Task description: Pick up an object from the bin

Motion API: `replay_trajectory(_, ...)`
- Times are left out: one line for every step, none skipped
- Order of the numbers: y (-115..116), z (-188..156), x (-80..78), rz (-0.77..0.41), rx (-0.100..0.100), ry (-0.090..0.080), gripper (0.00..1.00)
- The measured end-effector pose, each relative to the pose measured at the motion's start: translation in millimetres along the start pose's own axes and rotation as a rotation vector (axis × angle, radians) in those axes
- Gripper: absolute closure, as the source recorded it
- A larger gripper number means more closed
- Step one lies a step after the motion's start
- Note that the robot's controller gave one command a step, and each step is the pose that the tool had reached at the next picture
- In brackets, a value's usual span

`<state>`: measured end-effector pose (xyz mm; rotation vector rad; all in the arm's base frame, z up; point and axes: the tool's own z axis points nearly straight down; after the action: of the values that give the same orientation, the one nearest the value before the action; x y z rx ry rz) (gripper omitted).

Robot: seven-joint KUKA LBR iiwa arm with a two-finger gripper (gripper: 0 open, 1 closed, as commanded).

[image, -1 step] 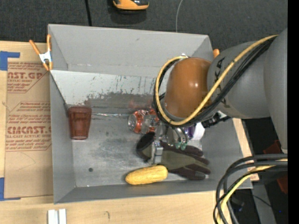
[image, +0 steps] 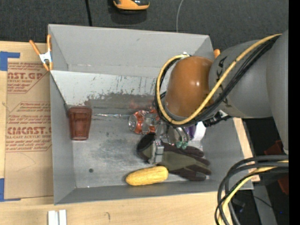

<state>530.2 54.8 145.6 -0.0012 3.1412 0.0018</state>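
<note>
Gripper (image: 157, 151) down low, open/shut unclear | dark glove (image: 187, 164) just beside, view-R | yellow corn cob (image: 146, 176) near

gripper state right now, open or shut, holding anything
Gripper: cannot be told. It is low in the bin, beside the dark glove and near the yellow corn cob.

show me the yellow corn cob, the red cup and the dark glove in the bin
yellow corn cob (image: 146, 176), camera view, middle of its body
red cup (image: 79, 123), camera view, middle of its side wall
dark glove (image: 186, 164), camera view, on the palm
</note>
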Motion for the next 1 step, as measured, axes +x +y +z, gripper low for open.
replay_trajectory(-29.1,44.1,1.2,0.001,-0.001,-0.009,0.00)
